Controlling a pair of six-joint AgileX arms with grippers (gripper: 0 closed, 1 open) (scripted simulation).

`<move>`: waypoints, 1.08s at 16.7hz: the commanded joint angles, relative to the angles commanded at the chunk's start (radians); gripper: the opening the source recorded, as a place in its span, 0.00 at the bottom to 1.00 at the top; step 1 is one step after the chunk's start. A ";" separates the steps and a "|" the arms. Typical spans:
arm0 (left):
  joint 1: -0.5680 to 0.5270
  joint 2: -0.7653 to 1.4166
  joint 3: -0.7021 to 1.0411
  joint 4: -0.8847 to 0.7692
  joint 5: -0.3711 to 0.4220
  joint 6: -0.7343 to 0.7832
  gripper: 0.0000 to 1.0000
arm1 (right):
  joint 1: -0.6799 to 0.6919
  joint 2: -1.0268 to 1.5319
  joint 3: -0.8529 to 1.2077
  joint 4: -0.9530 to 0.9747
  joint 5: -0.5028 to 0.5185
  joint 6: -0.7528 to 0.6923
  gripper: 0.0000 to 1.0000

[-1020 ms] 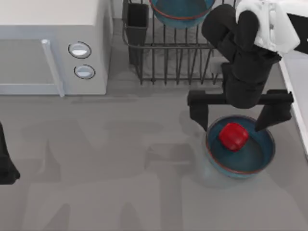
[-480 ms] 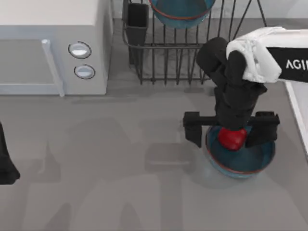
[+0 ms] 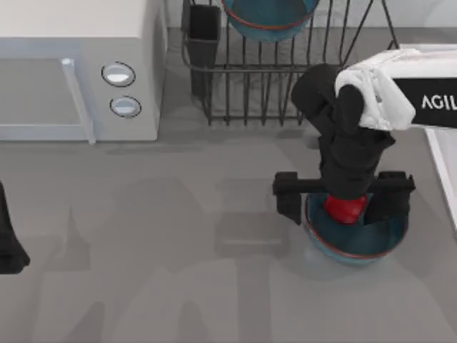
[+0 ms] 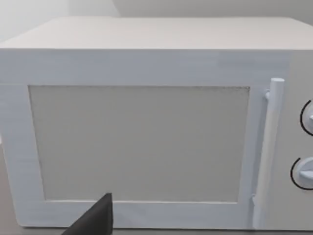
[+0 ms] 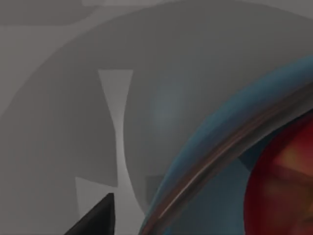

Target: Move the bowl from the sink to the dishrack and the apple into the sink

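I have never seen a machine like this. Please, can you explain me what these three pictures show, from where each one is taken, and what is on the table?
These are rendered pictures of two AgileX robot arms at a grey table. The top view looks down from above. The other two come from cameras on the arms' wrists.

The right gripper is lowered, fingers spread wide, over an apple lying in a bowl on the table. It holds nothing yet. Its wrist view shows the bowl's rim and the apple up close.

The left gripper is parked at the table's left edge. Its wrist view faces a microwave.

At the back stands a dishrack with a second bowl in it. A pale strip at the right edge may be the sink.
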 joint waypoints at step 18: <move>0.000 0.000 0.000 0.000 0.000 0.000 1.00 | 0.000 0.000 0.000 0.000 0.000 0.000 0.00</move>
